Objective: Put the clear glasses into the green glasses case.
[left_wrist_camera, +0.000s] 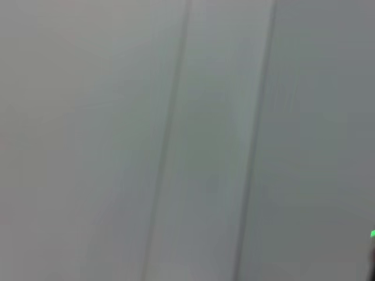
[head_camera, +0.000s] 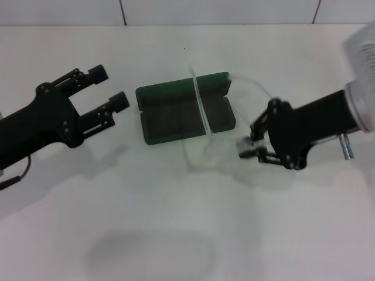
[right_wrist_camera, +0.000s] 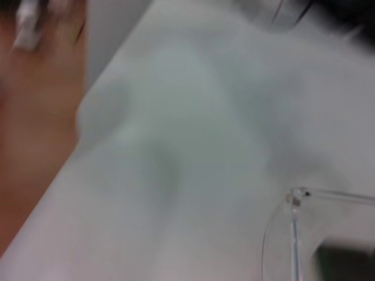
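Observation:
The green glasses case [head_camera: 176, 114] lies open in the middle of the table, its black inside facing up. The clear glasses [head_camera: 202, 111] are held in the air over the case's right end, with one thin arm crossing over the case and the front frame hanging off toward my right gripper [head_camera: 247, 147]. That gripper is shut on the glasses' frame just right of the case. In the right wrist view, a clear hinge corner of the glasses [right_wrist_camera: 296, 202] shows close up. My left gripper [head_camera: 110, 86] hovers open to the left of the case, holding nothing.
The table top [head_camera: 176, 222] is plain white, and a tiled wall [head_camera: 176, 10] runs along its far edge. The left wrist view shows only a blurred grey surface.

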You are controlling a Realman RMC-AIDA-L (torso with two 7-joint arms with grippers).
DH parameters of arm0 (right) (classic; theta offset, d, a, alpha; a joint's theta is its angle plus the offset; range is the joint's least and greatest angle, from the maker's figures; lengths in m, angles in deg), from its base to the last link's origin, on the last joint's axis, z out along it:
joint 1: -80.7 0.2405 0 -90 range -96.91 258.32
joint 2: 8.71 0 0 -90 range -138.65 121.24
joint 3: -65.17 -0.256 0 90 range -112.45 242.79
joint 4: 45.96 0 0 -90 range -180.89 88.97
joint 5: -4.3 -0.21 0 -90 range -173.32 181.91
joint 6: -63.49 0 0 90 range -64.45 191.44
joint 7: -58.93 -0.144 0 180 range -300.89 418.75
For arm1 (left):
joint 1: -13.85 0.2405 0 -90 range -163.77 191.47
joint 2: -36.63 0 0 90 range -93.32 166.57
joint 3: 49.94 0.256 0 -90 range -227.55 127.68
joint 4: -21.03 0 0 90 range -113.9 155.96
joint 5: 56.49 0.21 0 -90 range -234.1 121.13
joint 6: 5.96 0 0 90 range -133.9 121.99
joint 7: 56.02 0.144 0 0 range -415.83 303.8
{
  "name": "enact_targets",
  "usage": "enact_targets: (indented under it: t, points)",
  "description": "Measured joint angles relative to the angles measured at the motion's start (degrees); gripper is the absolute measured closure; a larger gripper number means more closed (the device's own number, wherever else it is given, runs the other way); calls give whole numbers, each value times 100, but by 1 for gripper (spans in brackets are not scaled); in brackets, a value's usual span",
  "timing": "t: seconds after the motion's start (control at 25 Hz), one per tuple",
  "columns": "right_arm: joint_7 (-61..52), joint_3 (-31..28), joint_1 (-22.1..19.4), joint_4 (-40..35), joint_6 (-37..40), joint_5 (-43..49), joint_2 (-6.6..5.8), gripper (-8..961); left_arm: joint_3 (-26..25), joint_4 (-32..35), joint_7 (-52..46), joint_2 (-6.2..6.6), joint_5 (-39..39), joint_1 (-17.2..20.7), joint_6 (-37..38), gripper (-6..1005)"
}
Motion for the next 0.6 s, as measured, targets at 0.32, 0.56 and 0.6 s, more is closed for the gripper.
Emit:
enact_targets:
  t: [0.32, 0.56, 0.6]
  points:
    - [2533, -227, -96, 2038, -446, -1825, 4, 829, 160, -211, -11, -44, 108, -496, 1315, 291]
    - [3565, 122, -118, 2494, -352, -2467, 15, 829, 410, -1010, -5, 4, 343, -1296, 1295, 294]
    - [3628, 151, -129, 2498, -338, -2478, 15, 828, 404, -1108, -4, 9, 409, -1391, 1239, 294]
